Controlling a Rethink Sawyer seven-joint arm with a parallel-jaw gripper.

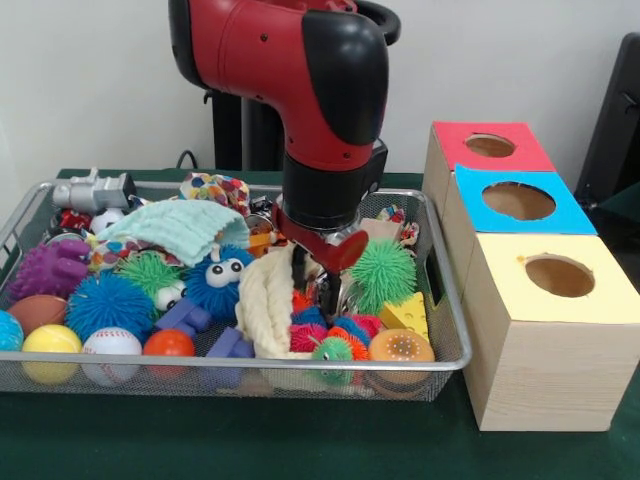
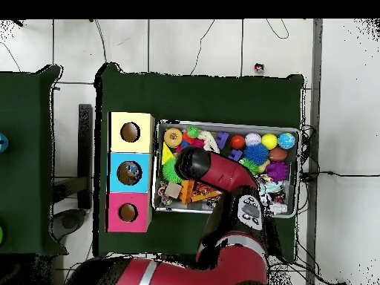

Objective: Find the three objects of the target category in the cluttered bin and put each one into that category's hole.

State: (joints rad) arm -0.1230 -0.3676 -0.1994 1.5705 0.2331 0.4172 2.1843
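The silver wire-mesh bin (image 1: pixel 250 365) is full of toys and also shows in the overhead view (image 2: pixel 223 124). My gripper (image 1: pixel 325 293) is lowered into the middle of the bin, between a cream rope (image 1: pixel 265 300) and a green spiky ball (image 1: pixel 383 272), just above small red and pink spiky balls (image 1: pixel 305 335). The clutter hides its tips. In the overhead view the red arm (image 2: pixel 211 169) covers the gripper. Three wooden boxes stand beside the bin, with a red top (image 1: pixel 490 146), a blue top (image 1: pixel 518 201) and a yellow top (image 1: pixel 560 276), each with a round hole.
The bin also holds a blue furry toy with eyes (image 1: pixel 222 280), a blue spiky ball (image 1: pixel 108 303), a baseball (image 1: pixel 111 345), a yellow ball (image 1: pixel 50 342), an orange ball (image 1: pixel 168 344), a cheese wedge (image 1: pixel 405 315), a doughnut (image 1: pixel 400 347) and a green cloth (image 1: pixel 180 228).
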